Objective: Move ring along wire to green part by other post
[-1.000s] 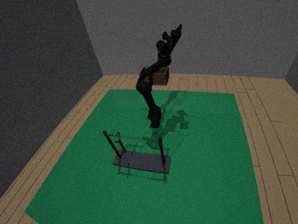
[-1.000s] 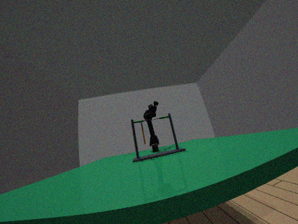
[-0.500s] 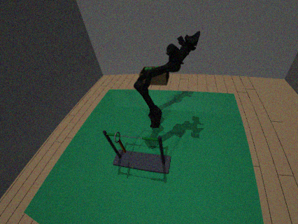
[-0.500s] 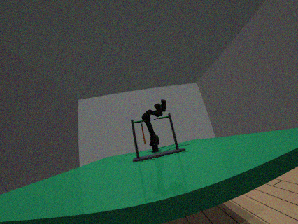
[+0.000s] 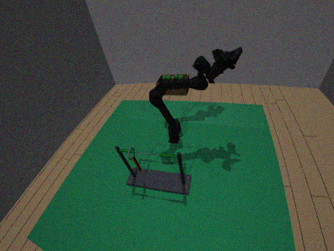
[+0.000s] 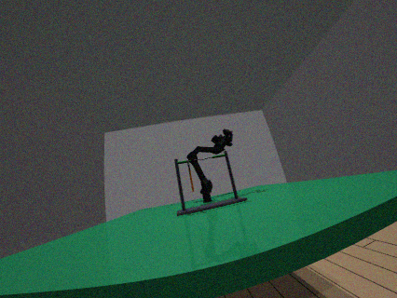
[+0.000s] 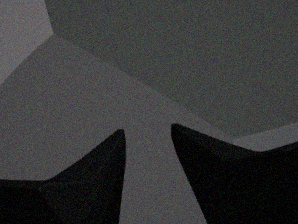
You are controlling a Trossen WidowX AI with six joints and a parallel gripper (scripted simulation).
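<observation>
And here's the black arm [image 5: 166,114], rising from the green desk [image 5: 243,188] and bending up and away toward two o'clock in the top view, its gripper [image 5: 234,55] high in the air against the grey wall. From the wrist camera the two dark fingers stand partly closed with a bare gap between them, nothing but wall behind: the jaws are narrowed and gripping nothing.

Down at about seven o'clock from the arm's foot sits the wire stand, a grey base plate [image 5: 157,181] carrying two dark posts, left post [image 5: 125,161] and right post [image 5: 181,168]. The ring [image 5: 132,152] hangs on the green part of the wire just beside the left post, and its orange handle [image 5: 136,163] dangles below it, slanting toward the base plate. The thin grey wire [image 5: 150,154] runs between the posts toward the green part at the right post [image 5: 168,156].

From the exterior view the orange handle [image 6: 190,179] hangs close to the left post [image 6: 179,186], well apart from the gripper [image 6: 226,137] up above the wire
</observation>
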